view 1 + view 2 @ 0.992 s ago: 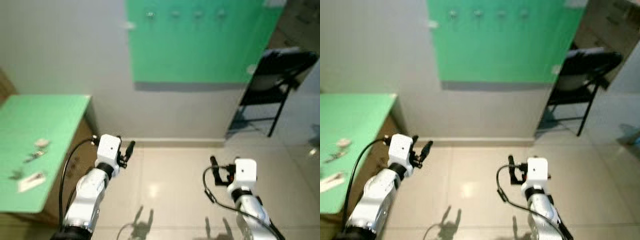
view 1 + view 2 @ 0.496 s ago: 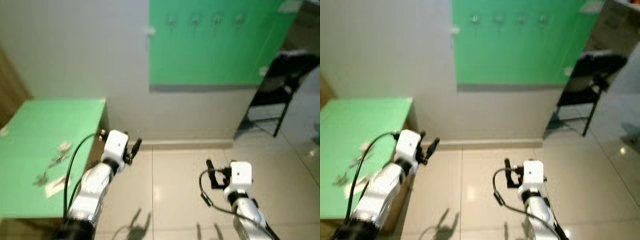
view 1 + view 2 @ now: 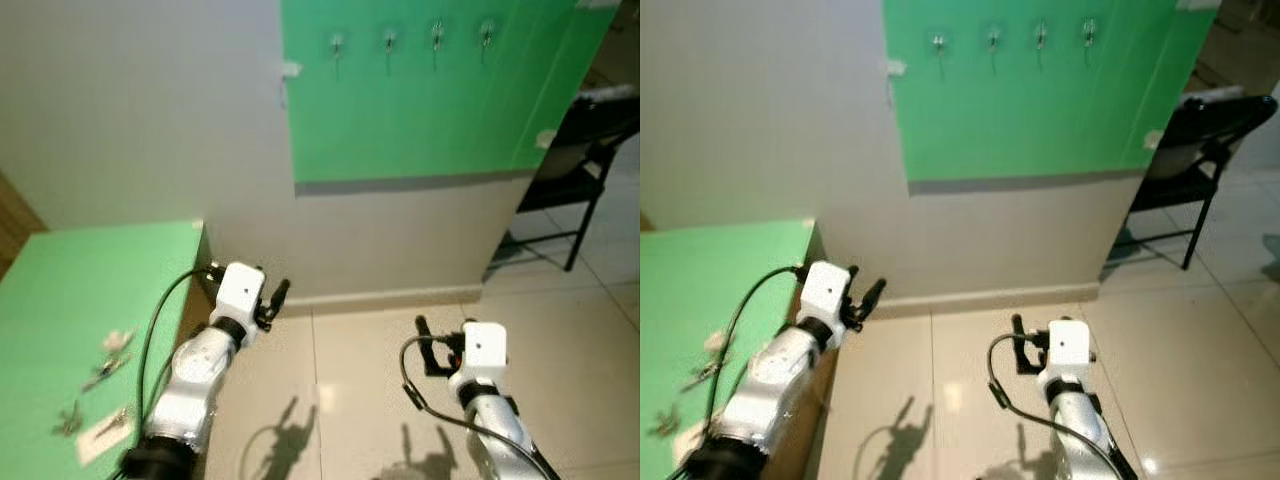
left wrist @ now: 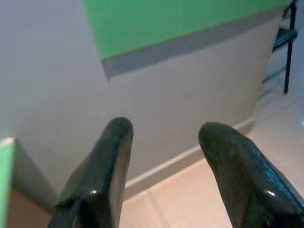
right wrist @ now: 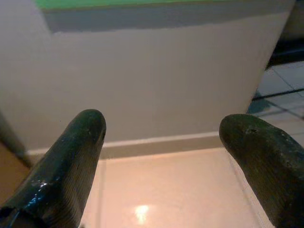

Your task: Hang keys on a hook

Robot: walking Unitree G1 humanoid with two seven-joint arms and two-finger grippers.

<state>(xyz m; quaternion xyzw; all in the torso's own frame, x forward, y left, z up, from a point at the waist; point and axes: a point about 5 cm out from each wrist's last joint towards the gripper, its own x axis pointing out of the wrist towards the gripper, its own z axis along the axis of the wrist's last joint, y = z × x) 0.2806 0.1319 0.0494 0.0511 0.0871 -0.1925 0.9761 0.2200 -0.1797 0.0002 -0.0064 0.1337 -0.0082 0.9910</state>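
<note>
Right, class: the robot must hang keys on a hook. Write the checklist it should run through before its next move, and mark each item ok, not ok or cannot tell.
1. Left gripper open and empty: ok.
2. Right gripper open and empty: ok.
3. Keys located, lying on the green table to the robot's left: ok.
4. Keys in a gripper: not ok, both grippers hang over the floor, apart from the table.
5. Hooks in sight, a row of four on the green wall panel: ok.
6. Hooks free of other items: cannot tell, too small.
</note>
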